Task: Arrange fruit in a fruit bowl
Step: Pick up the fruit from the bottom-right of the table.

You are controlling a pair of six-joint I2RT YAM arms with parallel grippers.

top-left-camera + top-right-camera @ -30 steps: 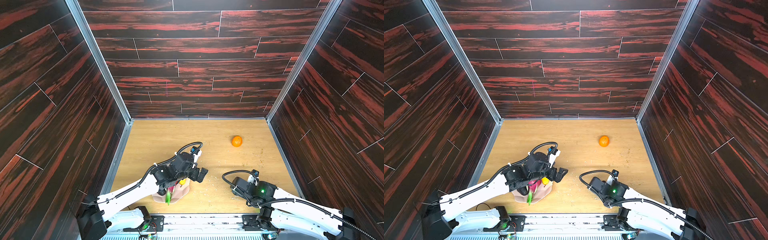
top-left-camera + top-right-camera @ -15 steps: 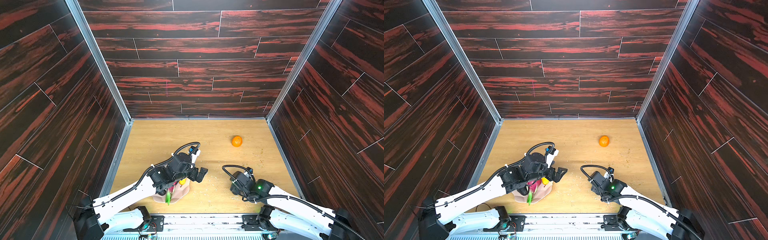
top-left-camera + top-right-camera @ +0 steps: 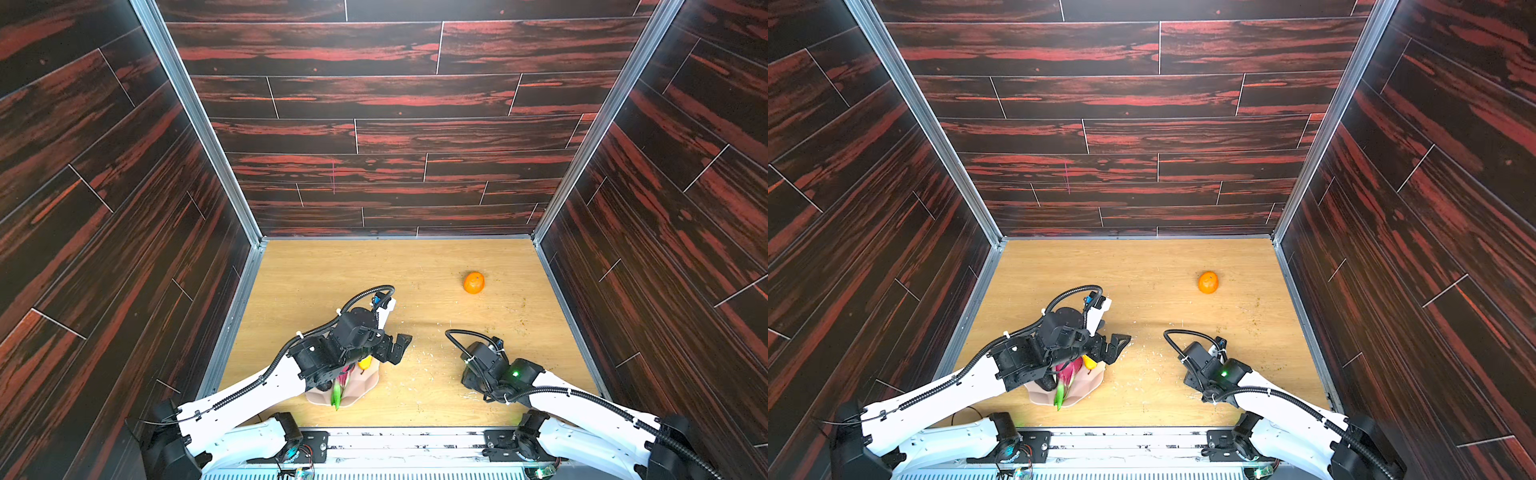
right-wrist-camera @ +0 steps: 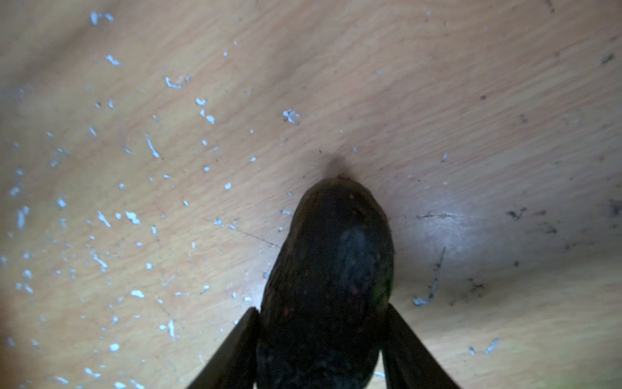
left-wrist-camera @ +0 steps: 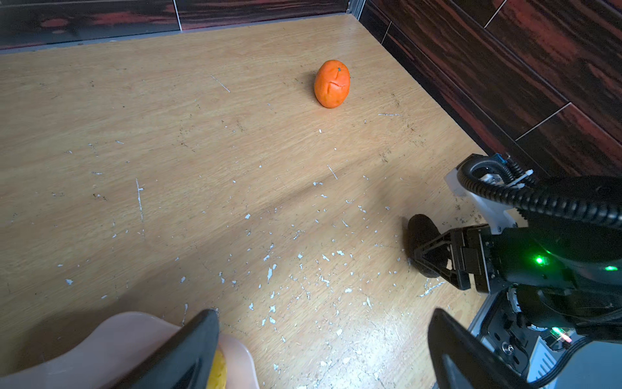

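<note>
The pale-pink fruit bowl (image 3: 362, 387) (image 3: 1089, 386) (image 5: 114, 340) stands near the front left, under my left arm. In it lie a magenta dragon fruit (image 3: 341, 380) (image 3: 1066, 373) and a yellow pear (image 3: 365, 363) (image 5: 218, 370). My left gripper (image 5: 323, 313) (image 3: 395, 348) hangs open and empty over the bowl's right rim. An orange (image 3: 473, 282) (image 3: 1208, 282) (image 5: 332, 84) sits alone at the back right. My right gripper (image 4: 321, 308) is down at the table at the front right, shut on a dark bumpy avocado (image 4: 331, 269) (image 5: 422, 242) that touches the wood.
Dark wood-panel walls (image 3: 648, 249) close in the light wooden table (image 3: 353, 274) on three sides. White flecks and scratches are scattered over the table between the two arms. The right arm's cable loop (image 3: 455, 338) rises beside its wrist.
The right gripper's fingers have closed from wide open onto the avocado, and that arm has shifted slightly. The left arm stays over the bowl, still open.
</note>
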